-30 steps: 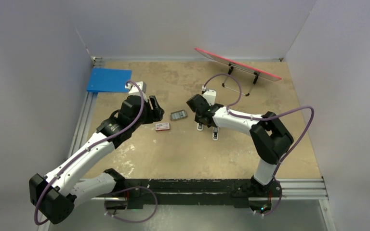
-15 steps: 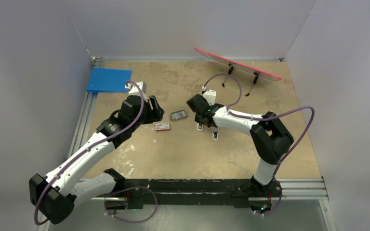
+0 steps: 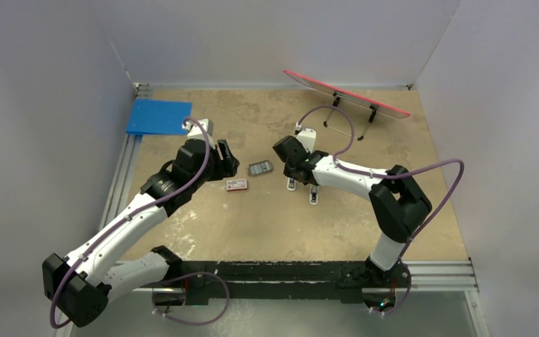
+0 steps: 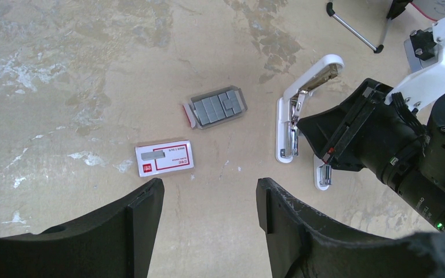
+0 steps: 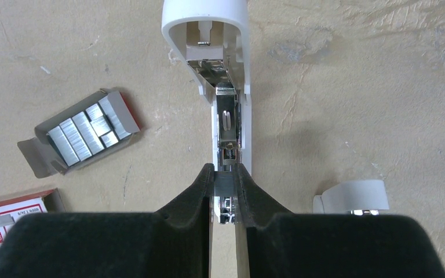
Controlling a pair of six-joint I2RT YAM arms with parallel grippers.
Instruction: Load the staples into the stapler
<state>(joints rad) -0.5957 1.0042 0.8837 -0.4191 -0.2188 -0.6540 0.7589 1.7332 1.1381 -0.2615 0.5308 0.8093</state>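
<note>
The white stapler (image 5: 230, 87) lies on the table with its top swung open and its metal channel showing; it also shows in the left wrist view (image 4: 292, 116). My right gripper (image 5: 225, 176) is shut on a small grey strip of staples (image 5: 225, 184), held right over the near end of the channel. An open tray of grey staples (image 5: 87, 133) lies left of the stapler, with the red-and-white box (image 4: 164, 158) near it. My left gripper (image 4: 208, 194) is open and empty, above bare table near the box.
A short white piece (image 5: 350, 197) lies just right of the stapler. A blue folder (image 3: 158, 116) lies at the far left. A red board on a wire stand (image 3: 344, 93) stands at the back. Walls close in on the left, back and right.
The right arm's elbow has shifted a little to the right; its gripper stays over the stapler. The left arm has not moved.
</note>
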